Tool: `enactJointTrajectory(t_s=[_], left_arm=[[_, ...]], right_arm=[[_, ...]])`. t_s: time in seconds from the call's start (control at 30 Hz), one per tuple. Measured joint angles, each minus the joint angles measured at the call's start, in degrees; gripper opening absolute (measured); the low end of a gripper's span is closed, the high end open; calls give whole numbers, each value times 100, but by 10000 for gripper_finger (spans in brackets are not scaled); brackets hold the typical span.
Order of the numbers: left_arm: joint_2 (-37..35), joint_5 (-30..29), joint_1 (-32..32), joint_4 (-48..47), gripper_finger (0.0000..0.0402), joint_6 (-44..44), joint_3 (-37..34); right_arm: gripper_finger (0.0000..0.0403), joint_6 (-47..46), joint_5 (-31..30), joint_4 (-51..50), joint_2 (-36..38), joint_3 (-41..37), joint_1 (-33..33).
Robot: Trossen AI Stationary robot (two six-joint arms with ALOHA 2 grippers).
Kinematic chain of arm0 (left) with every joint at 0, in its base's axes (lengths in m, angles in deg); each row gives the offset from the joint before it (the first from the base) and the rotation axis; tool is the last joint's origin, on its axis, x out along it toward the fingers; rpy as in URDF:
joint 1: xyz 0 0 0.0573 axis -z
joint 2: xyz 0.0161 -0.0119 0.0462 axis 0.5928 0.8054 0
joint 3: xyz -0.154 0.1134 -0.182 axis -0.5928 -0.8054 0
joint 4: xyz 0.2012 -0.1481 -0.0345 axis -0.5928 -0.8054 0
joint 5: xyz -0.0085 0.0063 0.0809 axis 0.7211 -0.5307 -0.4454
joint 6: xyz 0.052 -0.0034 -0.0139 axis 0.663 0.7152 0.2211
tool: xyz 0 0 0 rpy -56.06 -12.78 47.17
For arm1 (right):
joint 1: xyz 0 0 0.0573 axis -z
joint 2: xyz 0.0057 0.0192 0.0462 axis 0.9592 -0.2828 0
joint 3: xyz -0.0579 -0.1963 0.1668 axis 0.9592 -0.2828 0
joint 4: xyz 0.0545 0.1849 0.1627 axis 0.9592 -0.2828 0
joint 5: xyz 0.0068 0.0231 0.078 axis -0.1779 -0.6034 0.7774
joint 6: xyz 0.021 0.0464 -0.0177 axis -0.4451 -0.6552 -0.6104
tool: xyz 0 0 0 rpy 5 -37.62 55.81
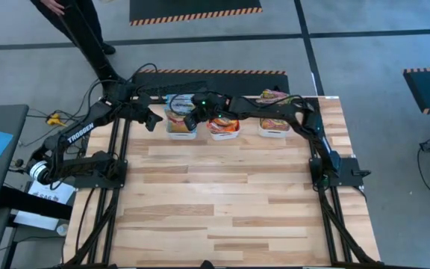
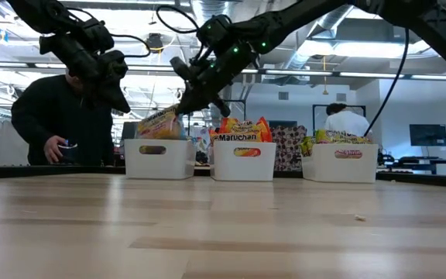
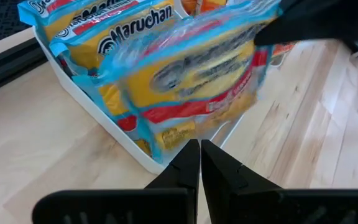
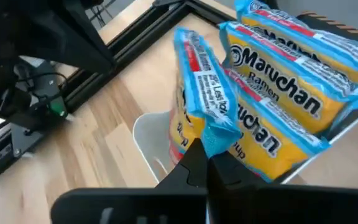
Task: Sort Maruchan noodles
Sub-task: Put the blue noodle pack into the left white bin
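Right gripper (image 4: 205, 163) pinching blue-edged noodle packet (image 4: 199, 99) by its corner, over left bin (image 2: 159, 157).
Packet hangs edgewise below fingers, prob. to slot beside matching blue packs; left gripper (image 3: 200, 163) clenched, empty, just beside.

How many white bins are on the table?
3, in a row at the table's far edge: the left bin with blue-trimmed packets, the middle bin with orange ones, and the right bin. The right pincer holds a packet over the left bin.

both arms reach toward the frame's upper middle; left gripper (image 1: 152, 118) shut and empty, right gripper (image 1: 190, 119) pinched closed.
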Motion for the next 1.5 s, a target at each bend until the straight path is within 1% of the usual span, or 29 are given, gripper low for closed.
enactJointTrajectory(t_s=[0.2, 0.33, 0.43, 0.6, 0.8, 1.0, 1.1, 1.17, 1.37, 1.5], left_arm=[[0, 0, 0, -1, 0, -54, 0], [0, 7, 2, -4, 0, -85, 0], [0, 3, 2, -3, 0, -146, 0], [0, 2, 2, -4, 0, -163, 0], [0, 2, 4, -4, 0, -163, 0], [0, 46, 4, 4, 0, -312, 26], [0, 97, 4, 2, 0, -339, 171], [0, 209, 4, 2, 0, -340, 286], [0, 476, 4, -4, 0, -340, 563], [0, 697, 4, -7, 0, -389, 616]], right_arm=[[8, 46, -6, -67, -201, 9, -8], [11, 290, -7, -103, -216, 6, -15], [21, 334, -8, -145, -213, 7, -15], [60, 351, 4, -200, -213, 7, -62], [113, 236, 159, -512, -211, 7, -77], [156, -198, 713, -483, -114, 30, 29], [170, -328, 1235, -681, -128, 204, 142], [176, -360, 1559, -631, -123, 309, 199], [183, -322, 1650, -862, -128, 512, 258], [181, -319, 1655, -886, -122, 564, 269]])
